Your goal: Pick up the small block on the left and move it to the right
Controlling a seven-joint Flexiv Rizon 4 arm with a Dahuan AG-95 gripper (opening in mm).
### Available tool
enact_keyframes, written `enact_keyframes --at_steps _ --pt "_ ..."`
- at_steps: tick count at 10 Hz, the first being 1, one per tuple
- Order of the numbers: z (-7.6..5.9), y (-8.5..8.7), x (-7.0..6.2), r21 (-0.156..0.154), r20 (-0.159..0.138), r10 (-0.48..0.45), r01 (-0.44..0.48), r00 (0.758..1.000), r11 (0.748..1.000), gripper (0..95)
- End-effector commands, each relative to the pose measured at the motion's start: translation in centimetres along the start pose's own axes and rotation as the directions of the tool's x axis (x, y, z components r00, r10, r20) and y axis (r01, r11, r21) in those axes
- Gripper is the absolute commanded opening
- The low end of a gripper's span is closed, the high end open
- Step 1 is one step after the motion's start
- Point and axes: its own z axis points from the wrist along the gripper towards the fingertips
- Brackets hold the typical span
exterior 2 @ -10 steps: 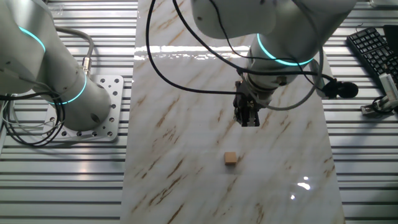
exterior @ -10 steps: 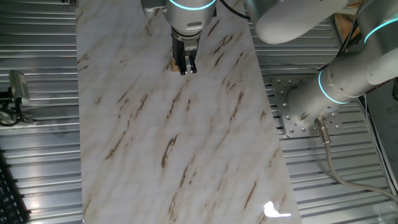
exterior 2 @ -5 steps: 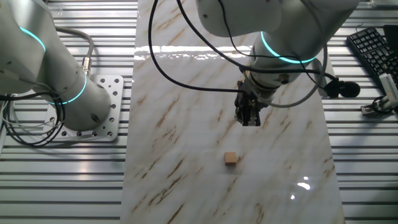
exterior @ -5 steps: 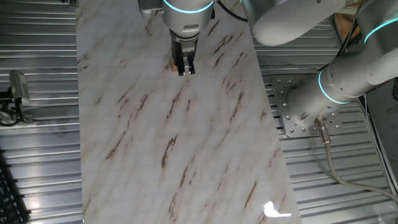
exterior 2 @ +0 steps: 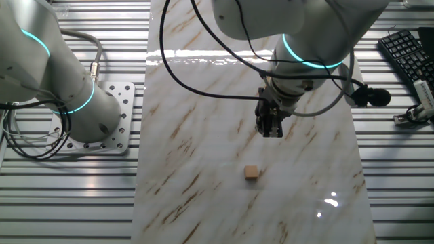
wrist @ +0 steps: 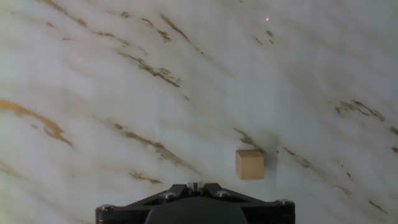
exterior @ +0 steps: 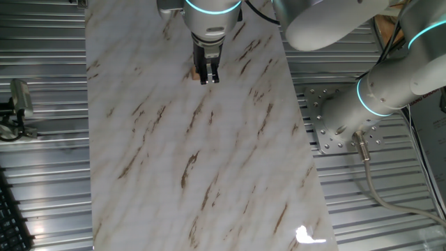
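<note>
The small block (exterior 2: 251, 172) is a tiny light-brown cube that lies alone on the marble-patterned board (exterior 2: 203, 102). In the hand view the block (wrist: 250, 164) sits a little right of and beyond my fingertips. In one fixed view only a sliver of the block (exterior: 190, 74) shows, at the left side of the fingers. My gripper (exterior 2: 272, 131) hangs above the board, apart from the block, with its two fingers pressed together and nothing between them. The gripper also shows in both fixed views (exterior: 208, 79) and at the bottom edge of the hand view (wrist: 196, 185).
The board (exterior: 195, 160) runs across a ribbed metal table. The arm's base plate (exterior 2: 108, 122) stands beside the board. A keyboard (exterior 2: 407, 54) and a small device (exterior: 19, 104) lie off the board's far side.
The gripper has not moved. The block has not moved.
</note>
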Motion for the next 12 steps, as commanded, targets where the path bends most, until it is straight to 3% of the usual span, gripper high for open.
enact_keyframes --at_steps 1,6,12 --pt "0.0 0.0 0.0 0.003 -0.002 -0.001 0.001 1.000 1.000 0.0" --pt "1.2 -1.1 -0.1 0.003 0.008 -0.014 0.014 1.000 1.000 0.0" --pt "3.1 -5.1 0.1 -0.016 0.022 -0.092 0.092 0.996 0.996 0.0"
